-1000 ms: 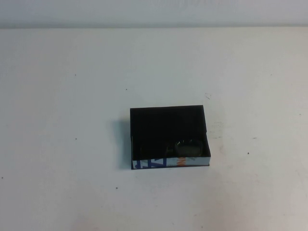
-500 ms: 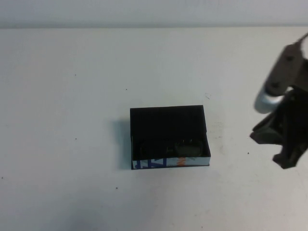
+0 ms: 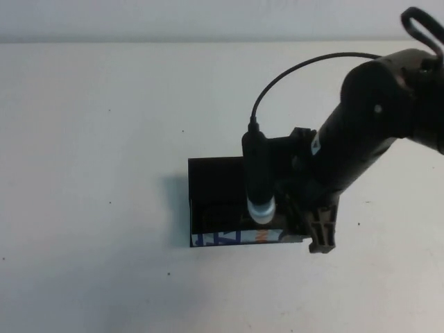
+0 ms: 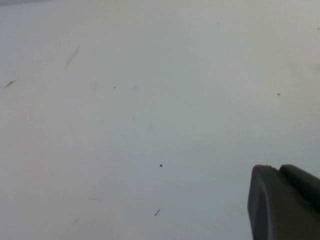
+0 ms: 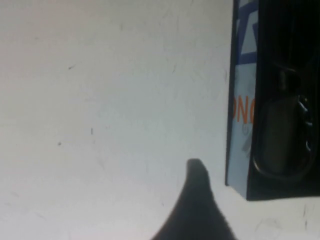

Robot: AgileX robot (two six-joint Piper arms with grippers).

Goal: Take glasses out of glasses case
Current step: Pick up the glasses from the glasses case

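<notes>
A plain white bench [image 3: 104, 139] fills the scene, with only small dark specks on it. Nearest to the robot, the white side of the case [image 3: 215, 194] faces the camera, printed with blue and orange marks. The case is a black open box and it stands flat near the middle of the bench. The glasses [image 5: 282, 135] lie inside the case, against the printed wall and toward its right corner; in the right wrist view one greyish lens with a dark rim is seen there. The right tool [image 3: 320, 232] hangs over the right near corner of the case, pointing down, and the right arm covers the right part of the box. I cannot tell if this tool is open or closed. The left tool [image 4: 282, 202] shows only as two dark tips side by side in its wrist view, above bare bench; its state I also cannot tell.
</notes>
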